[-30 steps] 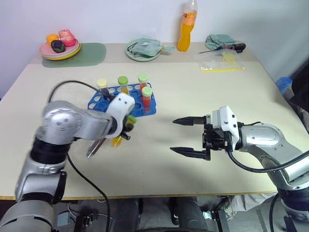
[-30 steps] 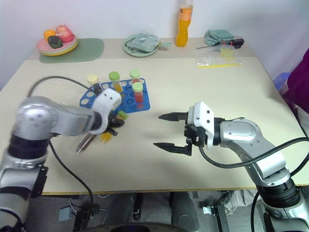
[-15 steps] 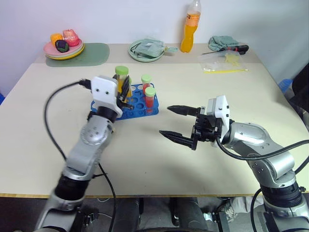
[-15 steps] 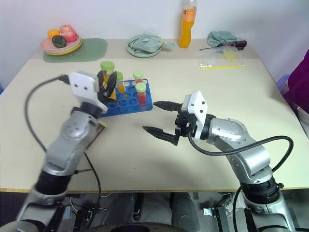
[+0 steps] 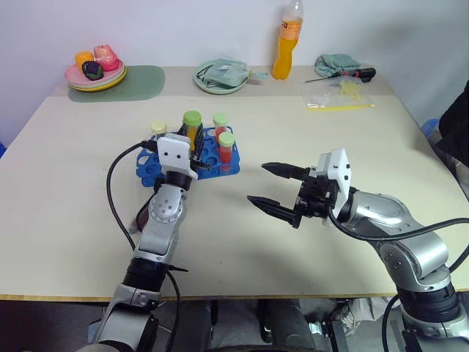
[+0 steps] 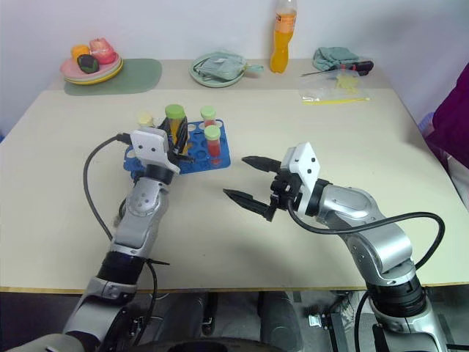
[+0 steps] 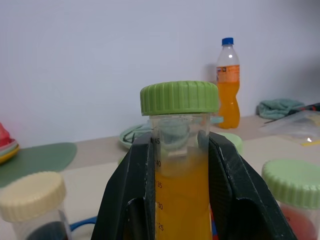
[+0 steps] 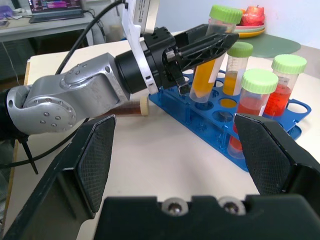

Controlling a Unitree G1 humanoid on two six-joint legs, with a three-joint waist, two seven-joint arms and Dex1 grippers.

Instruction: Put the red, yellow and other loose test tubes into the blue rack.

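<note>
Right wrist view shows the left gripper (image 8: pixel 210 42) with its fingers pinching a yellow-orange tube (image 8: pixel 212 55) just below the green cap, long axis about upright and base low over the blue rack (image 8: pixel 210 112) near an open hole. Seating calls for lining the tube up with a hole, then lowering it. The right gripper (image 5: pixel 272 187) hangs over the tabletop (image 5: pixel 330 132) beside the rack, fingers spread, empty.

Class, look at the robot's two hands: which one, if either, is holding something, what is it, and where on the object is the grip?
The left hand grips the yellow-orange test tube by its upper body, just below the green cap. The right hand is open and holds nothing.
</note>
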